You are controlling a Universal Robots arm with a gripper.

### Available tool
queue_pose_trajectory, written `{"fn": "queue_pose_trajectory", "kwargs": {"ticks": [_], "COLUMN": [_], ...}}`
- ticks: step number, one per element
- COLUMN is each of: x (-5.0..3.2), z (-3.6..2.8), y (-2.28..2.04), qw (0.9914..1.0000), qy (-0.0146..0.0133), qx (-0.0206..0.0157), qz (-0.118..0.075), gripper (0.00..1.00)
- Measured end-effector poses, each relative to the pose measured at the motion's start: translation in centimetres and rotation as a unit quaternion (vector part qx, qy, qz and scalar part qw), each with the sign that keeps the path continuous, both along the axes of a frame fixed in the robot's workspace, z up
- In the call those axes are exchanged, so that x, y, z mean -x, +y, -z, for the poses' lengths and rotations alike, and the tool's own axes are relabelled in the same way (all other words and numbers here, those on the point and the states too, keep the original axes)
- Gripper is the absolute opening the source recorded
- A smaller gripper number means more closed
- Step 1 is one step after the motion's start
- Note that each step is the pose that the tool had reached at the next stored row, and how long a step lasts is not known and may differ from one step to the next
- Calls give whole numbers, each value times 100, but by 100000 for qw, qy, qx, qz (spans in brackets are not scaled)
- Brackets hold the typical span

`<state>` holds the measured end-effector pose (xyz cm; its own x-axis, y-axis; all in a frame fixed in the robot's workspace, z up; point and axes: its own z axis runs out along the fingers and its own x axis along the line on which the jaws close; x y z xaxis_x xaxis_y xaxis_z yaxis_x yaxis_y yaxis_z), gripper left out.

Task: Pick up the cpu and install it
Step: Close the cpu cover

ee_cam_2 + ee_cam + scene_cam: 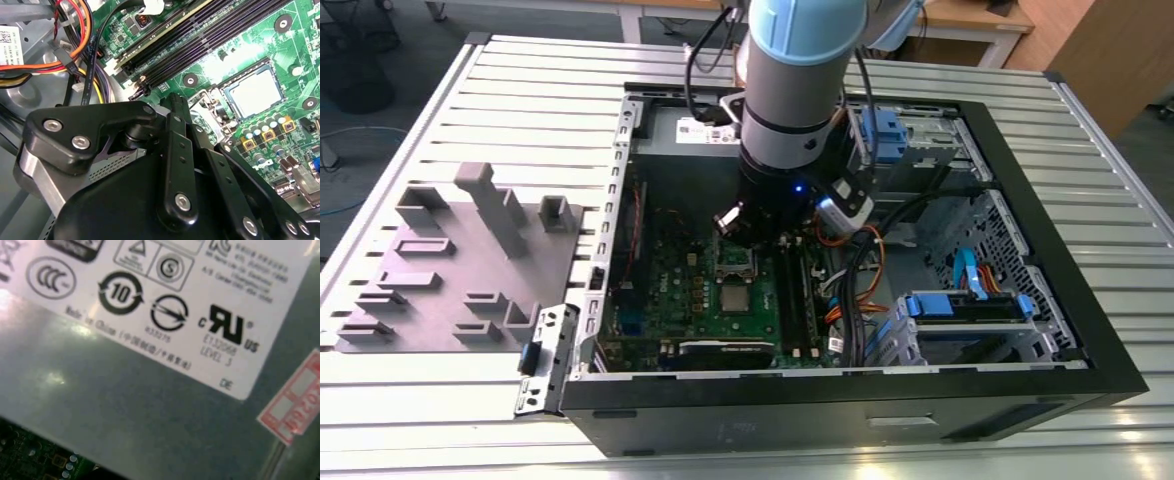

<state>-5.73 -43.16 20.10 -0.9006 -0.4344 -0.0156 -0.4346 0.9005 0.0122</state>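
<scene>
The cpu (252,92), a small square chip with a pale silvery top, lies flat in its socket on the green motherboard (280,45). The shiny metal socket frame (210,106) stands open beside it, on the side towards my gripper. In the exterior view the cpu (736,298) sits mid-board, with the frame (736,262) just behind it. My gripper (739,226) hangs inside the open computer case, low over the board and just behind the frame. Its black linkage (180,150) fills the foreground of the second wrist view, apart from the chip. I see nothing held.
Black memory slots (210,30) run beside the socket. Orange, yellow and black cables (80,45) bundle near the case wall. A grey box with a white label (150,405) sits close to the first wrist camera. A grey moulded tray (454,270) lies outside the case (854,410) at the exterior view's left.
</scene>
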Motion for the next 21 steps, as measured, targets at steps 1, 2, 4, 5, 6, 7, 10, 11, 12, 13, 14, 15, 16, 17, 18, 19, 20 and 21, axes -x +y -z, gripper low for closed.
{"fn": "queue_pose_trajectory", "kwargs": {"ticks": [1, 2, 4, 5, 6, 7, 10, 11, 12, 13, 14, 15, 16, 17, 18, 19, 20, 21], "x": [4, 10, 23, 31, 38, 44, 54, 55, 56, 56, 56, 56, 56, 56, 56, 56, 56, 56], "z": [1, 2, 3, 1, -1, -5, -28, -35, -40, -46, -51, -54, -56, -58, -61, -65, -71, -78], "y": [0, 1, 1, 1, 1, 1, -5, -8, -13, -21, -31, -46, -59, -72, -87, -100, -113, -126], "qw": [100000, 100000, 100000, 100000, 99999, 99999, 99999, 99999, 99999, 99999, 99999, 99999, 99999, 99999, 99999, 99999, 99999, 99999], "qy": [-49, -101, -212, -283, -342, -388, -425, -428, -429, -425, -417, -418, -421, -419, -422, -425, -423, -422], "qx": [4, -7, -23, -30, -38, -46, -35, -39, -48, -45, -38, -33, -32, -33, -39, -50, -61, -76], "qz": [-2, -1, -4, -5, -3, -1, -3, -4, 0, 0, 3, 4, 1, 3, 3, 1, 0, -1], "gripper": [11, 11, 11, 11, 11, 11, 11, 11, 11, 11, 11, 11, 11, 11, 11, 11, 11, 11]}}
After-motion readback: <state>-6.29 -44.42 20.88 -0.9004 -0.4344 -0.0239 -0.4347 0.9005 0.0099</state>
